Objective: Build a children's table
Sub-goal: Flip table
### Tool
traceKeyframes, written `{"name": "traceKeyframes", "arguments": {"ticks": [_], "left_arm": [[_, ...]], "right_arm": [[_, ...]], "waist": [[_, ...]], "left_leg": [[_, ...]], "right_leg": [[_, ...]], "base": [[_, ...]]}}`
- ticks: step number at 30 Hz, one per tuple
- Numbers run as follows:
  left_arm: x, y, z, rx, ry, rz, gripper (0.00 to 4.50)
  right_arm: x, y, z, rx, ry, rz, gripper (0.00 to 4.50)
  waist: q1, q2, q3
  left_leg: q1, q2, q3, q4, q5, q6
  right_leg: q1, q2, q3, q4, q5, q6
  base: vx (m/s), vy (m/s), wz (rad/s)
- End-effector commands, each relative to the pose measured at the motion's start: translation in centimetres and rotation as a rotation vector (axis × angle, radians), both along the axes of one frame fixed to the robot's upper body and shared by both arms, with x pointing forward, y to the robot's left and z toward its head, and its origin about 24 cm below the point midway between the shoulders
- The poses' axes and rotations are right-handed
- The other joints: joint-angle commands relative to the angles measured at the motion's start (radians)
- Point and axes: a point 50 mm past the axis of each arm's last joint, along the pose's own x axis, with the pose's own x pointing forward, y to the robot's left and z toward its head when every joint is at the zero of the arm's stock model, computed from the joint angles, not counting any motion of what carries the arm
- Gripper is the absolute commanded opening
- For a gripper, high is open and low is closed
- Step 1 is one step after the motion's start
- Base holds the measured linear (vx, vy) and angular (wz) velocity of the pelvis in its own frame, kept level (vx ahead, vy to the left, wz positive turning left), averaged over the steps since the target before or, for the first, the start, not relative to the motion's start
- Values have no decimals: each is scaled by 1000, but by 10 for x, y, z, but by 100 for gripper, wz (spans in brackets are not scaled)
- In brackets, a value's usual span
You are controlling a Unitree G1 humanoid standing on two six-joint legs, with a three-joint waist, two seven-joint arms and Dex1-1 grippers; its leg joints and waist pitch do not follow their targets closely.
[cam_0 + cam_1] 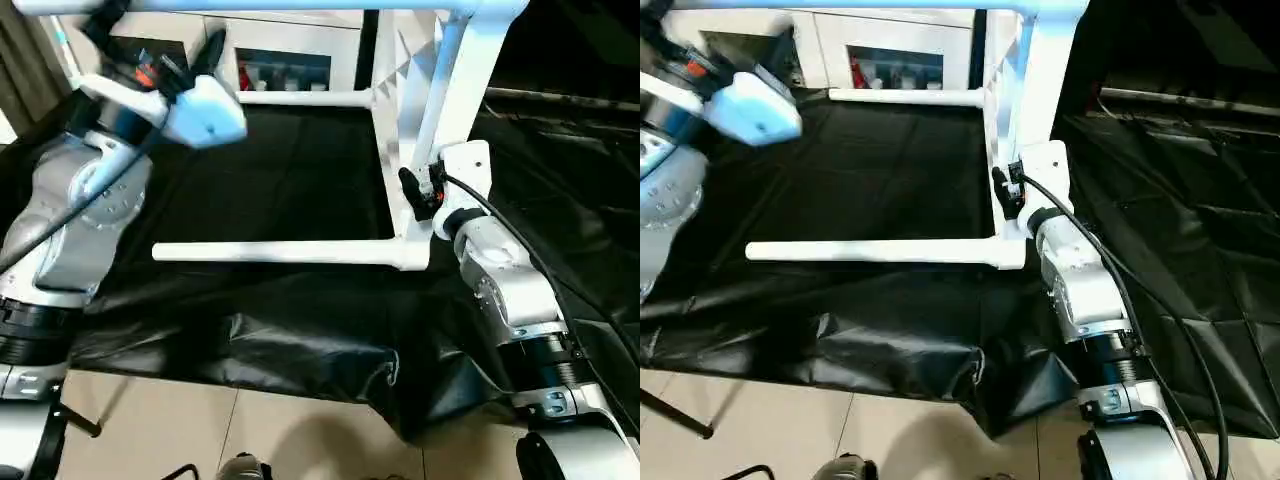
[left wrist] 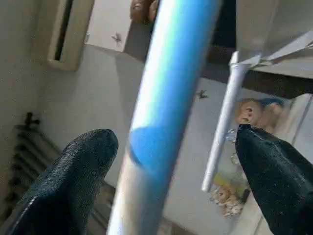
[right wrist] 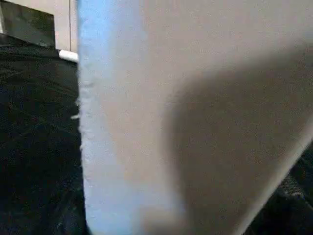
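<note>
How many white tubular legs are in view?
4 legs: one low across the black plastic sheet, one farther back near the white glass-door cabinet, one up top at the left end effector, one up top farther back.

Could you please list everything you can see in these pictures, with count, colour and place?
Tabletop: one, white, standing on edge on the sheet.
Legs: four, white tubes; near one and far one stick out level over the sheet, two more are up top.
Sheet: one, black, crumpled, over the work table.
Cabinet: one, white, glass doors, behind.
Floor tiles: beige, in front.
Left gripper: black fingers open around a leg.
Right gripper: black fingers at the tabletop's edge.
</note>
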Motion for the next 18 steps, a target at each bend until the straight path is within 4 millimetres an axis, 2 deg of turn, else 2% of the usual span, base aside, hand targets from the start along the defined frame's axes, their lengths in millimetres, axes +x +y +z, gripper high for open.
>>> {"name": "traceKeyframes", "arguments": {"ticks": [1, 7, 13, 14, 15, 17, 18], "left_arm": [[4, 4, 5, -9, -10, 32, 450], [15, 15, 21, -32, -58, 105, 450], [22, 21, 25, -54, -51, 137, 450], [24, 21, 25, -61, -40, 138, 433], [25, 22, 24, -69, -32, 138, 416], [27, 23, 23, -78, -25, 145, 412], [28, 23, 23, -82, -22, 147, 388]], "right_arm": [[2, -5, 4, -12, -12, -13, 305], [2, -1, 4, -12, -16, 5, 305], [1, 1, 4, -17, -21, 24, 305], [0, 2, 4, -18, -22, 31, 269], [0, 2, 4, -17, -23, 33, 269], [0, 1, 4, -17, -24, 37, 263], [0, 1, 4, -17, -24, 38, 243]], "waist": [[0, 8, -75], [0, 9, -75], [0, 11, -76], [0, 10, -75], [0, 12, -76], [1, 11, -77], [0, 12, -78]], "left_leg": [[24, 20, -12, -75, -269, -65], [27, 19, -13, -76, -288, -69], [27, 19, -12, -74, -276, -70], [27, 20, -13, -76, -281, -71], [28, 20, -13, -75, -283, -72], [27, 20, -13, -75, -276, -72], [26, 20, -13, -75, -270, -71]], "right_leg": [[33, -42, 19, -62, -188, -151], [32, -43, 20, -66, -223, -145], [32, -42, 20, -63, -195, -152], [33, -44, 20, -63, -201, -153], [32, -44, 20, -64, -201, -154], [34, -43, 20, -62, -191, -156], [35, -44, 20, -61, -179, -158]], "base": [[0, 0, 0], [0, 0, 0], [0, 0, 0], [0, 0, 0], [0, 0, 0], [0, 0, 0], [0, 0, 0]]}}
